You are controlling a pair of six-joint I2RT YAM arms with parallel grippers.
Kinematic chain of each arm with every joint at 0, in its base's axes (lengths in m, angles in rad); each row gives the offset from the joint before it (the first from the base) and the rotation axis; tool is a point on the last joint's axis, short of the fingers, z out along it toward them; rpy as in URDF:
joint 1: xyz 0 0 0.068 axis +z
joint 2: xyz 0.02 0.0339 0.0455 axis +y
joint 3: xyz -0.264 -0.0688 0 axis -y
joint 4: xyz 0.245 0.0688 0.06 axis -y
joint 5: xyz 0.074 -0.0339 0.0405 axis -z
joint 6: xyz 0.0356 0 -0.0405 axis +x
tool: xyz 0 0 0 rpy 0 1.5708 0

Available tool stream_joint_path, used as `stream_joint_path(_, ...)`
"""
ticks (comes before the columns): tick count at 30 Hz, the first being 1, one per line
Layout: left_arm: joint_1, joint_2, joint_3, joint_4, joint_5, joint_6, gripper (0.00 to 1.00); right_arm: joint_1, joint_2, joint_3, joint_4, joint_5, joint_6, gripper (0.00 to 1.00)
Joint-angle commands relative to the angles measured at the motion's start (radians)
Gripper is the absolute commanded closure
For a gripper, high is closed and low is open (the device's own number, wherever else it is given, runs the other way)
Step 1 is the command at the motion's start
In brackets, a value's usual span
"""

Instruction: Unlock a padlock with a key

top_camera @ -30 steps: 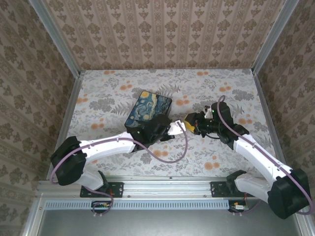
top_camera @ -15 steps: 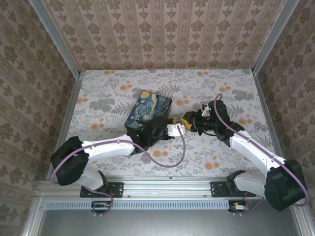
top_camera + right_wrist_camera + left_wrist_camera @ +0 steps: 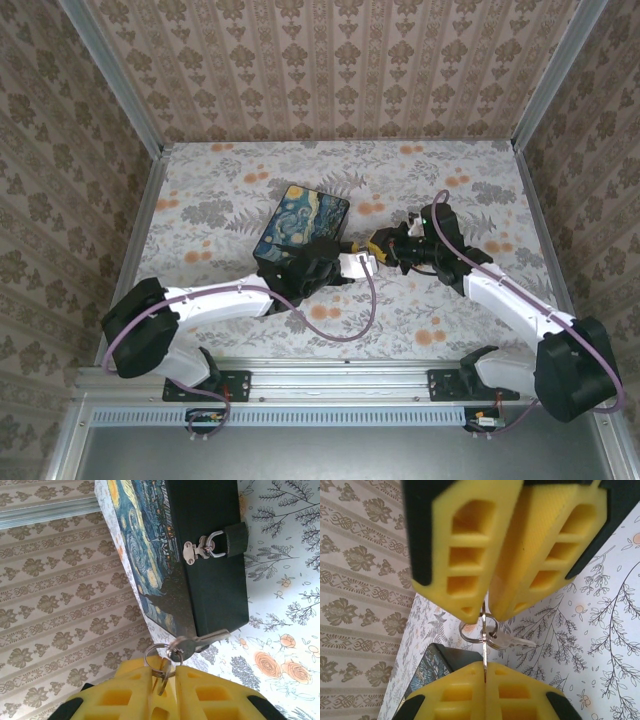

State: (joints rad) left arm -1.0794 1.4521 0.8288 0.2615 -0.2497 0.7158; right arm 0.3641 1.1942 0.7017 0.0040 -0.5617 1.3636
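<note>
The left gripper [image 3: 487, 611] has its yellow jaws pressed together. The thin edge of a second key on the thin silver metal key ring [image 3: 146, 656] is pinched in the seam between them. The right gripper [image 3: 162, 675] faces it tip to tip, and its yellow jaws are closing on the same bunch, with a small loop of metal in the narrow slot between them. In the left wrist view a fine metal strip, seen edge-on, runs straight from one pair of jaws to the other. That strip is the second key.

The small greyish metal key [image 3: 200, 641] hangs from the ring in the gap between the two grippers. No jaw holds it directly, and its blade sticks out sideways. In the right wrist view the blade crosses in front of the box's corner; whether it touches the box cannot be told.

Beyond the key lies the rectangular box [image 3: 210, 590] with a blue-and-yellow swirl-painted lid and dark side walls. A silver latch [image 3: 197, 550] sits on one dark wall. The tiny blackish padlock [image 3: 235, 539] hangs there with its metal shackle through the latch loop, well apart from the key.

In the top view the grippers meet just beside the box's right corner, above the floral-patterned desk [image 3: 430, 180].
</note>
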Motion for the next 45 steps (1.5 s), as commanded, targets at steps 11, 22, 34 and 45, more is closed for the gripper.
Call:
stream_joint_path(11, -0.006, -0.040, -0.004, -0.004, 0.022, 0.004, 1.00, -0.004, 0.011, -0.025, 0.047, -0.020, -0.003, 0.95)
stream_joint_path(22, 0.006, -0.041, 0.027, -0.110, 0.000, -0.096, 0.69, -0.014, -0.034, -0.056, 0.062, 0.023, -0.006, 1.00)
stream_joint_path(34, 0.218, -0.188, 0.067, -0.301, 0.536, -0.938, 0.42, -0.038, -0.038, -0.088, 0.124, 0.080, 0.007, 1.00)
stream_joint_path(45, 0.314, -0.122, 0.099, -0.194, 0.725, -1.727, 0.44, -0.003, -0.042, -0.143, 0.310, 0.145, 0.028, 1.00)
